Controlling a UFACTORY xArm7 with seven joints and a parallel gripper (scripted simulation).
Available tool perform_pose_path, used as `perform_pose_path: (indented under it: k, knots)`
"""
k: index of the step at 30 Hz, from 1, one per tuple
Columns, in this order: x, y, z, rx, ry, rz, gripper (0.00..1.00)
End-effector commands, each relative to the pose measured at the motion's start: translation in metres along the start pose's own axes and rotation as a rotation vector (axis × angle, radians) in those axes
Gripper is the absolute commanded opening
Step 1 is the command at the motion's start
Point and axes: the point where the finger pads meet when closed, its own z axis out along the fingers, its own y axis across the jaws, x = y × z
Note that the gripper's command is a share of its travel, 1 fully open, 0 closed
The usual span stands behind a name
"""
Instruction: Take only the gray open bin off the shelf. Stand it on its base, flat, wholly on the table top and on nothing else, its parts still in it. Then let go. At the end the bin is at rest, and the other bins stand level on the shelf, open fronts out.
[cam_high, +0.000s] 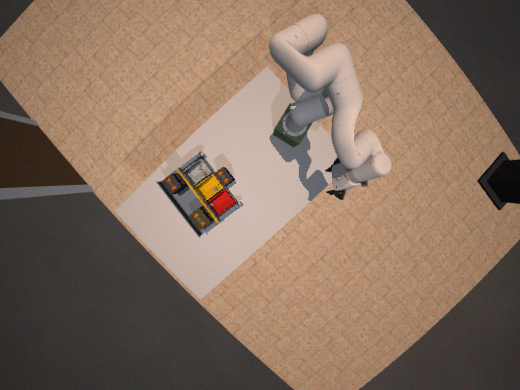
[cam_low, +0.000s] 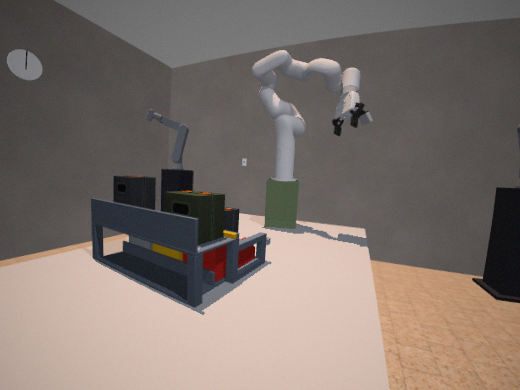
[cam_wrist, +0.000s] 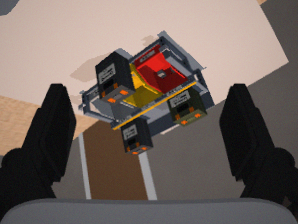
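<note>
A dark gray shelf (cam_high: 186, 201) (cam_low: 145, 223) (cam_wrist: 91, 98) stands on the white table (cam_high: 250, 150) (cam_low: 300, 310) (cam_wrist: 100, 23). It holds three open bins in a row: the gray bin (cam_high: 198, 170) (cam_low: 140, 243) at one end, a yellow bin (cam_high: 209, 187) (cam_low: 167, 251) (cam_wrist: 137, 94) in the middle, and a red bin (cam_high: 222, 201) (cam_low: 215, 260) (cam_wrist: 160, 72) at the other end. In the wrist view the gray bin is partly hidden by a dark box. My gripper (cam_high: 336, 181) (cam_low: 348, 122) (cam_wrist: 148, 102) is open and empty. It hangs high in the air past the table's edge, far from the shelf, and points toward it.
Several dark boxes with orange marks (cam_high: 173, 182) (cam_low: 195, 212) (cam_wrist: 133, 135) stand on and around the shelf. The arm's green base (cam_high: 292, 131) (cam_low: 281, 202) stands at the table's far end. A black pedestal (cam_high: 500, 180) (cam_low: 505, 245) stands on the floor. A second arm (cam_low: 178, 140) stands behind the shelf.
</note>
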Motion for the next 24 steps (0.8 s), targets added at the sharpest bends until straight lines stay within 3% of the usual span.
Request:
perform_pose_path:
  k: [1, 7, 12, 24]
  knots:
    - [0.003, -0.006, -0.014, 0.001, -0.001, 0.003, 1.0]
    - [0.003, -0.006, -0.014, 0.001, -0.001, 0.003, 1.0]
    - [0.019, -0.026, -0.054, 0.001, -0.001, 0.003, 1.0]
    - [0.019, -0.026, -0.054, 0.001, -0.001, 0.003, 1.0]
